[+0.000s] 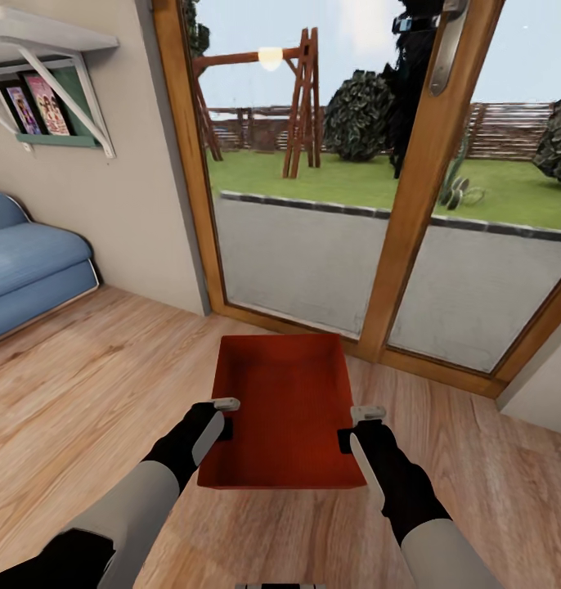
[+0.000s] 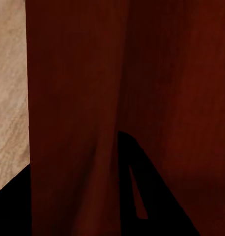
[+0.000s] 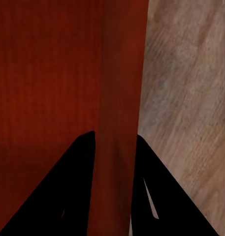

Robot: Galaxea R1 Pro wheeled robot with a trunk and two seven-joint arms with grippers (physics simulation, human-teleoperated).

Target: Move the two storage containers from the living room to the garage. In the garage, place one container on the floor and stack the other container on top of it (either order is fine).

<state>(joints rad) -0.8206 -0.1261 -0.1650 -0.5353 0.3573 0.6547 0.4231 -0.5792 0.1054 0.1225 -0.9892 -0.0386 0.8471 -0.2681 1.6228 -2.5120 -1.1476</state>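
Note:
One orange-red storage container (image 1: 284,401) hangs level above the light wood planks of the living room, just in front of the glass doors. My left gripper (image 1: 225,415) is shut on its left wall and my right gripper (image 1: 358,425) is shut on its right wall. In the left wrist view the red wall (image 2: 78,123) runs between the dark fingers (image 2: 146,191). In the right wrist view the wall (image 3: 119,98) is pinched between both fingers (image 3: 68,196). The container looks empty. The garage and its floor are out of view.
Wood-framed glass doors (image 1: 411,204) stand close ahead, with a yard and swing frame beyond. A blue sofa (image 1: 27,266) sits at the left wall under a white shelf (image 1: 51,41). Wood planks (image 1: 84,384) spread to the left and right.

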